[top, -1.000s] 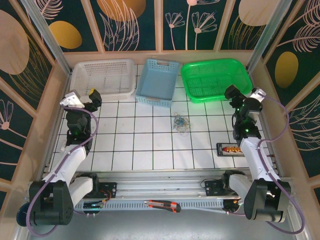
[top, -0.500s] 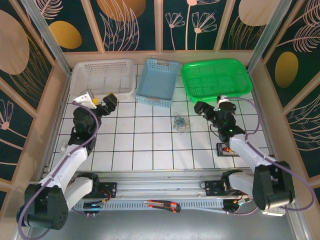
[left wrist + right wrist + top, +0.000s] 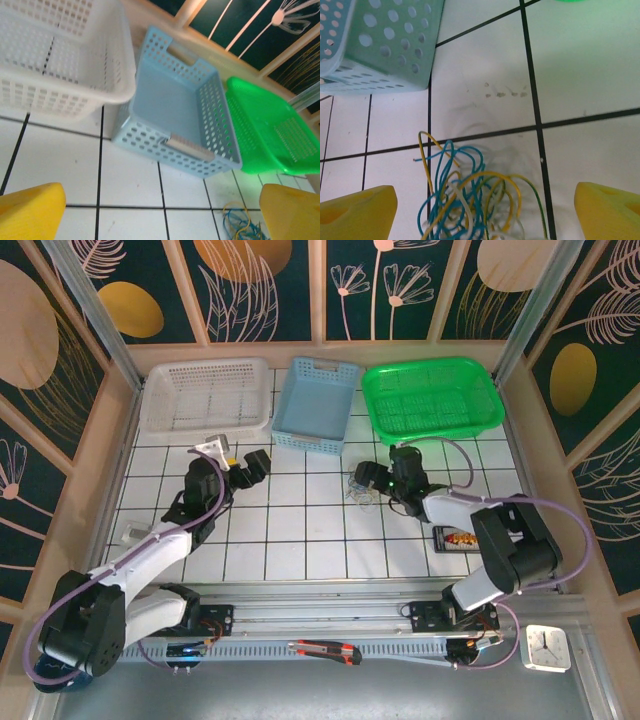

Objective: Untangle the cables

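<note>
Now both of my grippers stand spread wide, grasping nothing. The right gripper [image 3: 368, 478] hovers at the cables [image 3: 358, 490], one small tangle of blue, yellow and pale wires on the table [image 3: 300, 540], midway across and toward its far edge; I cannot count the strands. The left gripper [image 3: 248, 464] hangs well apart, leftward. Three baskets line the far edge: white [image 3: 205, 392], blue [image 3: 315, 400], green [image 3: 430, 398].

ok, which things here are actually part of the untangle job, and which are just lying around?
In the job: cables; left gripper and right gripper, both open.

Lying about: white basket, blue basket, green basket, utility knife, clock.
</note>
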`<control>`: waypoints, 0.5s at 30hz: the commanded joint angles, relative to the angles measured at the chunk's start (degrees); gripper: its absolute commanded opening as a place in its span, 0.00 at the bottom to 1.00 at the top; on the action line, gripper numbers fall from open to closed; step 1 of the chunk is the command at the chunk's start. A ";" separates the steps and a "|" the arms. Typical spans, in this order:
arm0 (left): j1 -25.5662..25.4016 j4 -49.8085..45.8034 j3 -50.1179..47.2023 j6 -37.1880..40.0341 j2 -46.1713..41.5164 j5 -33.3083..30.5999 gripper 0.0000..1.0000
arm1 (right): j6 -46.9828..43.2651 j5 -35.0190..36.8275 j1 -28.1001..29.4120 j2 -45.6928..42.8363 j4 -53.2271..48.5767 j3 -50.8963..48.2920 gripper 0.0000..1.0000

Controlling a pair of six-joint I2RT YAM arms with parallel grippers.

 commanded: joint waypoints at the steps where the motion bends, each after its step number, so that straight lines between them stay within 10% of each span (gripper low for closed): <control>1: -0.29 -0.40 -0.63 -1.31 -0.59 -1.13 0.99 | 1.12 1.27 1.01 2.47 2.61 2.80 0.91; 15: -0.28 -1.10 3.16 -0.99 0.68 0.80 0.99 | 9.89 -5.95 14.98 5.04 6.72 4.64 0.88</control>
